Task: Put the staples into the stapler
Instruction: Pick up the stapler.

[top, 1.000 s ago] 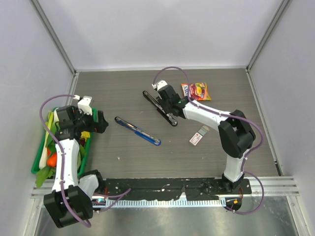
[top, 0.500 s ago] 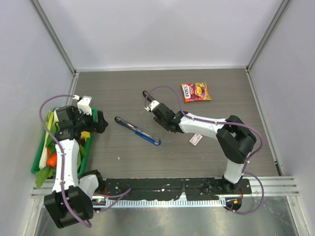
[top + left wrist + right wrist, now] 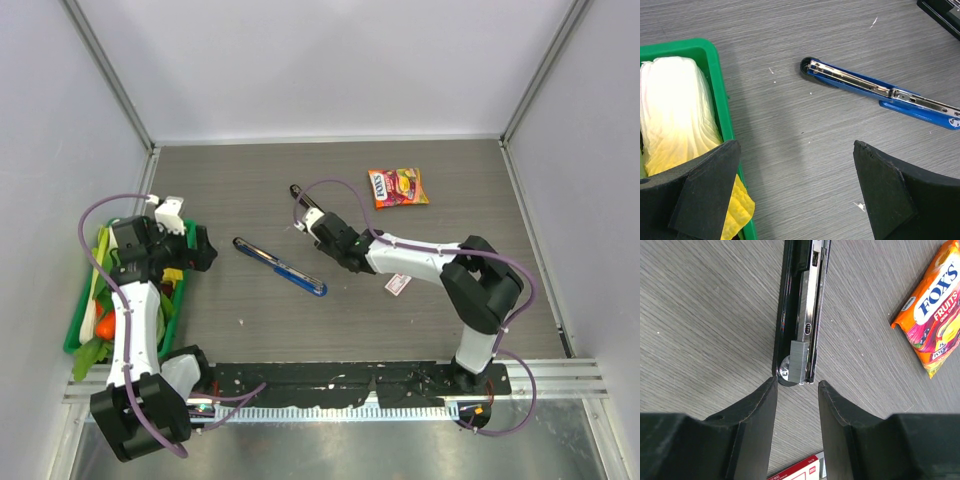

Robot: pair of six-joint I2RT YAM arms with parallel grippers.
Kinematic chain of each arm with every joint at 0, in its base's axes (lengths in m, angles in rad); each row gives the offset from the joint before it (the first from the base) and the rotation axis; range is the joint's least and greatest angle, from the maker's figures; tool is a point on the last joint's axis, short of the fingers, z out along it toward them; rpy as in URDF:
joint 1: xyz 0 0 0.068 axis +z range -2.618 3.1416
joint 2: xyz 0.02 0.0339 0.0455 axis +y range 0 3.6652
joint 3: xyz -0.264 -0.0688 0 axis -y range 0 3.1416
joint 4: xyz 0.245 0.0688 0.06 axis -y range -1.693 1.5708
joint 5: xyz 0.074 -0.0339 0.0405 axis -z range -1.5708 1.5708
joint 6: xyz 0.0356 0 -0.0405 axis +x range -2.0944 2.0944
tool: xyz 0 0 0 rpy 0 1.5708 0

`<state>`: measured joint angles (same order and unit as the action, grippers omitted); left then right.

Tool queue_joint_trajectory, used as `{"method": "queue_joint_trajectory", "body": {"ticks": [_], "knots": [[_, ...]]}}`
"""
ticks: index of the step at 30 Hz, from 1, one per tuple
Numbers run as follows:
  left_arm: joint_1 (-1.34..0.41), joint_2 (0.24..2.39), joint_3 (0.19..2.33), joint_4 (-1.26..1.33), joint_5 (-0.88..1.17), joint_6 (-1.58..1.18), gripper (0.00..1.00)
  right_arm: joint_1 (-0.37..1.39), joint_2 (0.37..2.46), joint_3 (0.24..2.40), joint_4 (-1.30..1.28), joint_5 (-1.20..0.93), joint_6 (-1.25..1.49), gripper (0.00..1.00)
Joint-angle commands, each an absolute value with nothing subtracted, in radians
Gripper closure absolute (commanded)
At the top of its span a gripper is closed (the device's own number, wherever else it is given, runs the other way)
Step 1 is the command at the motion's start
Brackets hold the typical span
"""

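Note:
The black stapler (image 3: 797,305) lies flat with its metal rail bared. In the top view only its far end (image 3: 300,197) shows beyond the right wrist. A short grey strip of staples (image 3: 798,359) sits on the rail's near end. My right gripper (image 3: 796,384) hangs just short of that end, its jaws partly apart with nothing between them. In the top view it (image 3: 343,252) slants down toward the table. The white-and-red staples box (image 3: 398,284) lies right behind it. My left gripper (image 3: 795,165) is open wide over bare table beside the basket, holding nothing.
A blue stapler (image 3: 280,266) lies opened between the two grippers. An orange snack bag (image 3: 398,186) lies at the back right. A green basket (image 3: 72,325) of toy vegetables stands at the left edge, under the left arm.
The right arm has dropped low and drawn its gripper back along the black stapler to the near end. The strip stays on the rail. The left arm has barely moved.

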<state>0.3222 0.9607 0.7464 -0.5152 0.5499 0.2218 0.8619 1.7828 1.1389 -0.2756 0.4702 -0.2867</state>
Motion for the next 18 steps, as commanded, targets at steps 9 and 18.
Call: {"method": "queue_joint_trajectory", "body": {"ticks": [9, 18], "knots": [[0.353, 0.96, 0.746, -0.492, 0.563, 0.233, 0.0, 0.87, 1.818, 1.149, -0.213, 0.465, -0.325, 0.57], [0.36, 0.962, 0.746, -0.497, 0.571, 0.23, 0.0, 0.871, 1.835, 1.15, -0.198, 0.471, -0.334, 0.57]]}}
